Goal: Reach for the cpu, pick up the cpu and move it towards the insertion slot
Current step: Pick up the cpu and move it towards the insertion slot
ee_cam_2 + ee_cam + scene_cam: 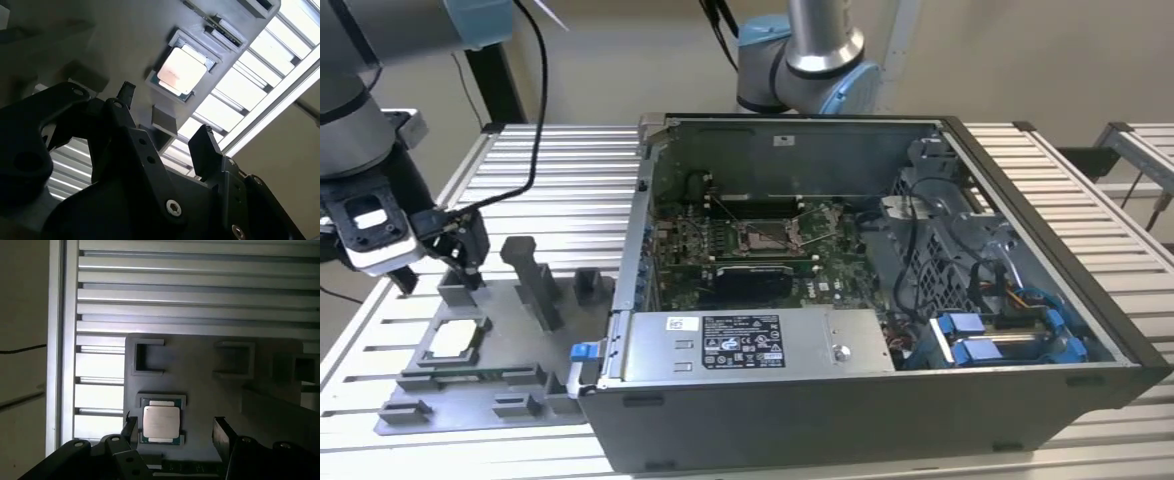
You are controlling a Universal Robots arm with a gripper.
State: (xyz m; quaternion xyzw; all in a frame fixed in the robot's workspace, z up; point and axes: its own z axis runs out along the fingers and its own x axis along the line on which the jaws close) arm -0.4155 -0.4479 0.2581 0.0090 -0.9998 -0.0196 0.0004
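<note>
The cpu (454,338) is a small silvery square chip lying flat in a recess of the grey fixture plate (447,405), at the exterior view's left. My gripper (434,272) hangs open a short way above it, holding nothing. In both wrist views the cpu (181,71) (161,421) lies beyond the spread black fingertips (131,424), and the gripper (165,115) (175,426) is apart from it. The insertion slot (767,237), a shiny metal frame with a dark centre, sits on the green board inside the open computer case (1041,400).
Upright grey fixture blocks (534,280) stand beside the cpu recess. A second robot arm (807,60) stands behind the case. The case wall (640,230) rises between fixture and slot. Slatted metal table (560,170) lies underneath.
</note>
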